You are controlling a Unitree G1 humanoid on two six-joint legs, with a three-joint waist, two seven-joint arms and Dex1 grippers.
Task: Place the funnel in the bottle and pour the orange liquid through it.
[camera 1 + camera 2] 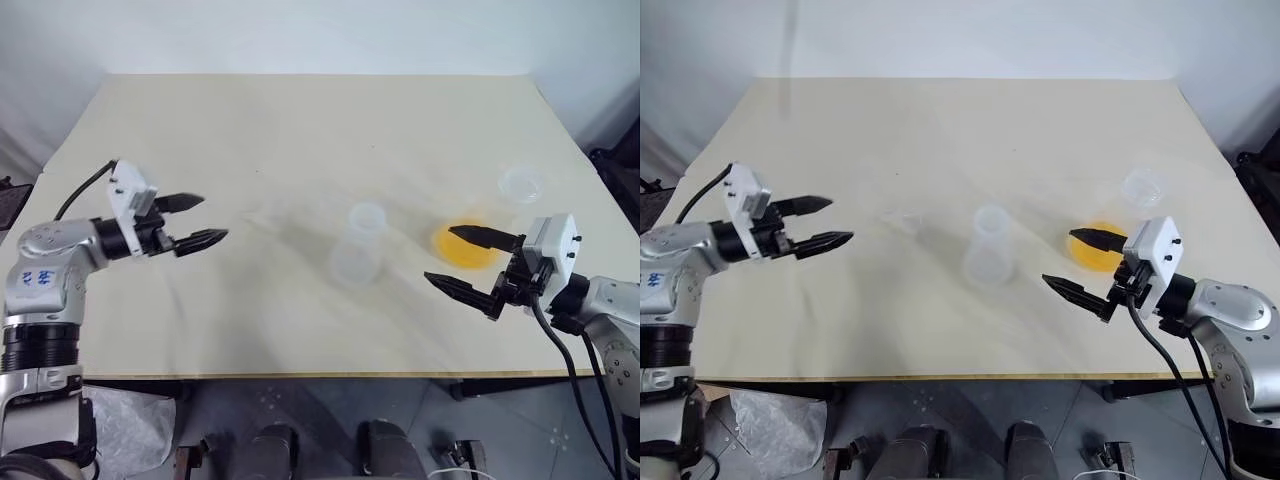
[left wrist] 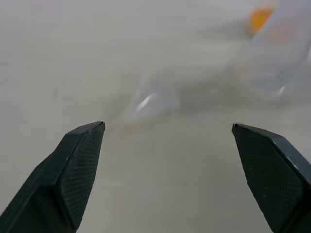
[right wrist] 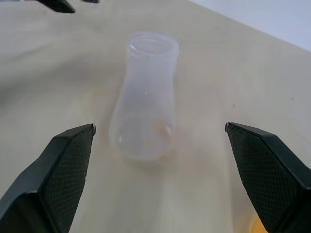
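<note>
The clear bottle (image 1: 360, 245) stands upright at the middle of the table, with nothing in its neck. To its left the small clear funnel (image 1: 905, 217) lies on its side. The orange liquid (image 1: 463, 243) sits in a shallow clear bowl to the right of the bottle. My left gripper (image 1: 212, 218) hovers open left of the funnel, pointing toward it, with nothing between its fingers. My right gripper (image 1: 440, 253) is open just in front of the bowl, aimed at the bottle (image 3: 146, 97), and holds nothing. The left wrist view has the funnel (image 2: 150, 104) ahead, between the fingers.
A small clear cup (image 1: 521, 184) stands behind the bowl near the table's right edge. The pale table top (image 1: 300, 130) stretches bare toward the back. Its front edge runs well in front of both grippers.
</note>
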